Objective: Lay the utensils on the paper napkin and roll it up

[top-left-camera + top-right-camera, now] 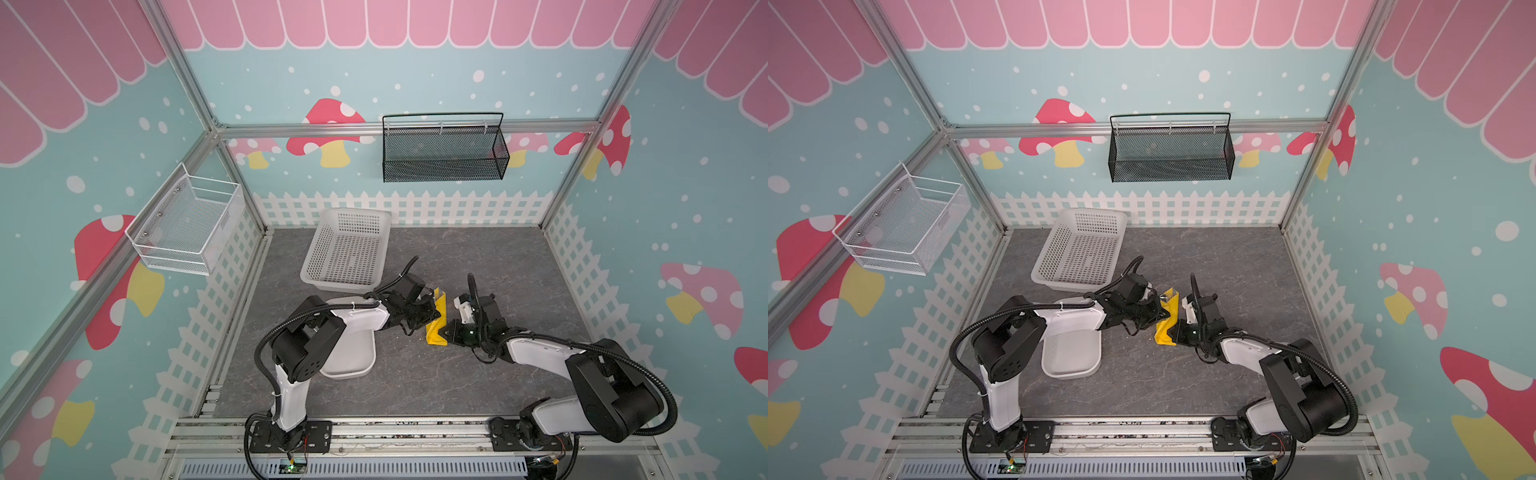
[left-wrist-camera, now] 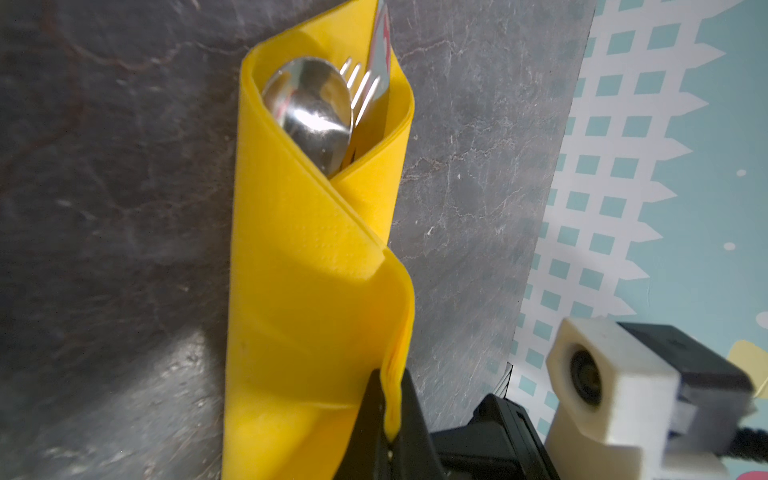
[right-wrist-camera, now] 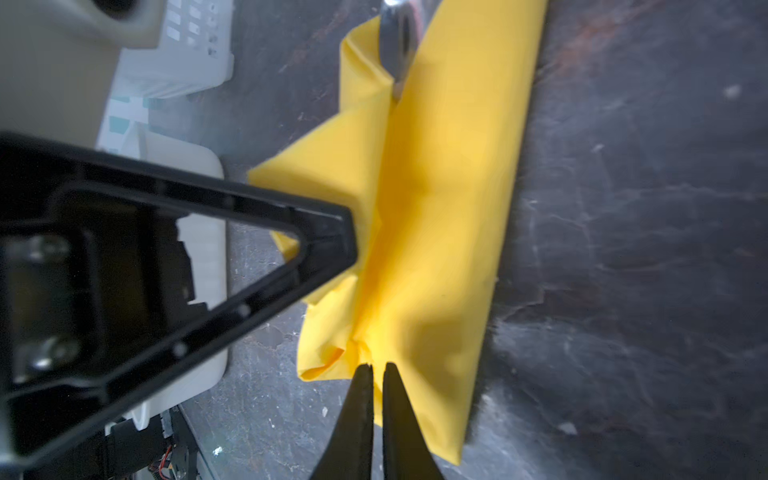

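**Cutlery Wrapped, Both Grippers on the Roll**

In both top views, the napkin lay rolled mid-table between the left gripper and the right gripper. It was near the tray and the basket.

From the left wrist, the left gripper had its jaws pressed together on the napkin's loose outer edge. The spoon, fork and knife poked from the roll's open far end.

From the right wrist, the right gripper had its jaws all but closed and appeared to nip a crumpled fold at the roll's near end. A finger of the left gripper sat against the roll's side.

The paper looked thin and soft, likely to tear under a hard tug and to spring open once freed. The steel inside probably carried the weight and, being slick, might slide out of the open end if the roll tipped. A hold across the roll's body, over the cutlery, seemed safer than one on a flap.
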